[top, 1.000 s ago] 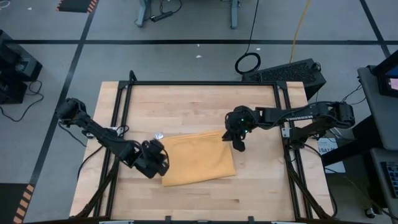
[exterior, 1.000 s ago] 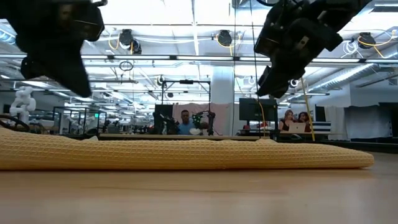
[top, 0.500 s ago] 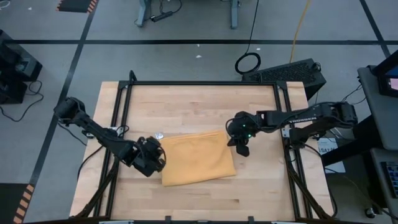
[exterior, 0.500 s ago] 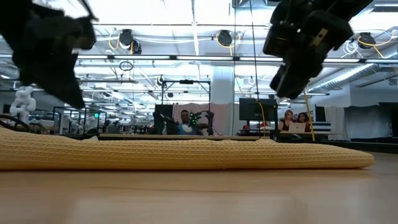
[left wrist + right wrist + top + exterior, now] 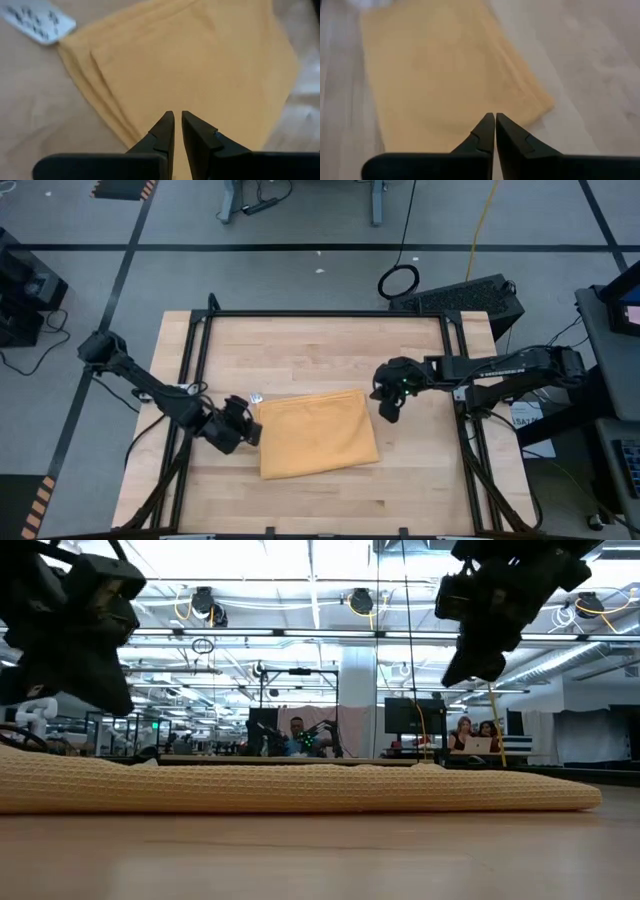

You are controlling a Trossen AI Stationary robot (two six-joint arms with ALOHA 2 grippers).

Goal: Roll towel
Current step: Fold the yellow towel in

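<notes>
I had one towel (image 5: 318,435) on the table (image 5: 320,345), a mustard-yellow cloth folded flat into a rough rectangle, with one small white tag (image 5: 256,397) at its far left corner. It lay between my two grippers. The left gripper (image 5: 247,431) hung just off the towel's left edge, fingers nearly together and holding nothing. The right gripper (image 5: 388,413) hung just beyond the towel's far right corner, fingers pressed shut, also empty. In the low view both hung clear above the cloth, not touching it.

I judged the roll not yet begun. The risk I saw was this: with both grippers closed, lowering either would only push the folded layers, bunching or unfolding them. A pinch catching just the top layer would peel the fold open rather than roll it.
</notes>
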